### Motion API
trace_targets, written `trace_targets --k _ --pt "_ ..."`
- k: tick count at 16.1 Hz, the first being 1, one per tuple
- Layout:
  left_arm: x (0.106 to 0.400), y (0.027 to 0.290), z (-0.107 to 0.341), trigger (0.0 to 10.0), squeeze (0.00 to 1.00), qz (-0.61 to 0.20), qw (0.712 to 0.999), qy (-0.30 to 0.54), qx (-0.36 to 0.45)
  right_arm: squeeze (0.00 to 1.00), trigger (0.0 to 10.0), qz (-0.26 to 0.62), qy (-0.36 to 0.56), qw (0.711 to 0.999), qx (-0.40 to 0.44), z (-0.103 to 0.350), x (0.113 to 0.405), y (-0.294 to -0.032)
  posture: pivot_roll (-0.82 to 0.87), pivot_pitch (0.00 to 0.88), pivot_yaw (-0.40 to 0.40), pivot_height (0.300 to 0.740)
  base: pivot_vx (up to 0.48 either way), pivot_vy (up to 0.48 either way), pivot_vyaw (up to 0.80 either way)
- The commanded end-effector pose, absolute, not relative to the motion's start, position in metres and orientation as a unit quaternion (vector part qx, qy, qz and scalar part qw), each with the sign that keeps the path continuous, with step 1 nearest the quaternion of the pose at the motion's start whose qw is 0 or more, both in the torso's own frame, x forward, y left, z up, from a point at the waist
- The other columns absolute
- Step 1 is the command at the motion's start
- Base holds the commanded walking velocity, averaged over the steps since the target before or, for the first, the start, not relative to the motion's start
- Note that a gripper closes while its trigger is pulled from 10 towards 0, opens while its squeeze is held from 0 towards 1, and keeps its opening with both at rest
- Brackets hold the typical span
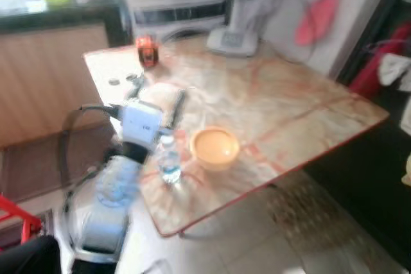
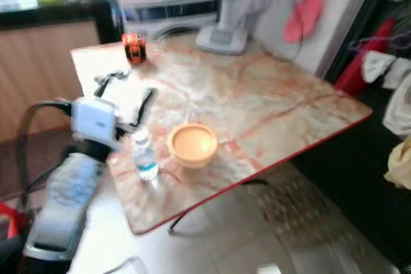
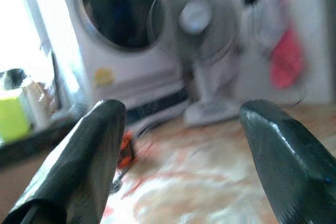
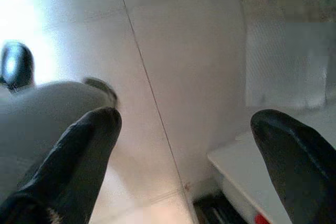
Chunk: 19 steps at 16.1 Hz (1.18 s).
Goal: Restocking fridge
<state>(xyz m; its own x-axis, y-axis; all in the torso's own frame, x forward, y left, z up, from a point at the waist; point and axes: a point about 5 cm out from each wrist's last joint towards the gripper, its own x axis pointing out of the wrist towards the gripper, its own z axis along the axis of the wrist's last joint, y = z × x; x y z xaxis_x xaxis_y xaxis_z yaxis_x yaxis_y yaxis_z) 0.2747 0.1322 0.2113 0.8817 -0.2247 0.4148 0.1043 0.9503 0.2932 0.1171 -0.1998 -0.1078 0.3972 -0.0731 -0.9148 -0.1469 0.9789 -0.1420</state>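
Observation:
A small clear water bottle [image 1: 169, 158] stands upright near the front left corner of the marble-patterned table [image 1: 289, 113], beside an orange bowl [image 1: 214, 147]. My left arm reaches over the table's left edge. My left gripper [image 1: 157, 97] hangs just behind and left of the bottle, open and empty. In the left wrist view its fingers [image 3: 79, 166] stand wide apart and point toward the table's far end. My right gripper [image 4: 189, 156] hangs open over the tiled floor, holding nothing. The views are blurred.
An orange-and-black tape measure [image 1: 147, 51] stands at the table's far left corner, with small dark objects nearby. A white fan's base [image 1: 232, 40] rests on the far edge, before a front-loading machine [image 3: 121, 19]. Red cloth [image 1: 318, 11] hangs at the back right. Tiled floor lies in front.

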Motion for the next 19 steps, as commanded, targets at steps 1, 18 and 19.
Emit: trace_targets --k 1,18,19 --pt "0.272 0.120 0.218 10.0 0.00 -0.106 0.956 -0.240 0.130 0.00 10.0 0.019 0.559 0.823 -0.100 -0.110 0.108 -0.203 0.00 0.000 -0.063 0.722 0.000 0.000 0.00" --pt "0.272 0.110 0.223 10.0 0.00 -0.135 0.987 0.071 0.042 0.00 10.0 0.032 0.557 0.824 -0.104 -0.109 0.111 -0.202 0.06 0.000 -0.062 0.722 0.000 0.000 0.00" --pt "0.270 0.111 0.224 10.0 0.00 -0.144 0.984 0.088 0.054 0.00 10.0 0.033 0.557 0.823 -0.105 -0.109 0.111 -0.202 0.08 0.000 -0.067 0.722 0.000 0.000 0.00"
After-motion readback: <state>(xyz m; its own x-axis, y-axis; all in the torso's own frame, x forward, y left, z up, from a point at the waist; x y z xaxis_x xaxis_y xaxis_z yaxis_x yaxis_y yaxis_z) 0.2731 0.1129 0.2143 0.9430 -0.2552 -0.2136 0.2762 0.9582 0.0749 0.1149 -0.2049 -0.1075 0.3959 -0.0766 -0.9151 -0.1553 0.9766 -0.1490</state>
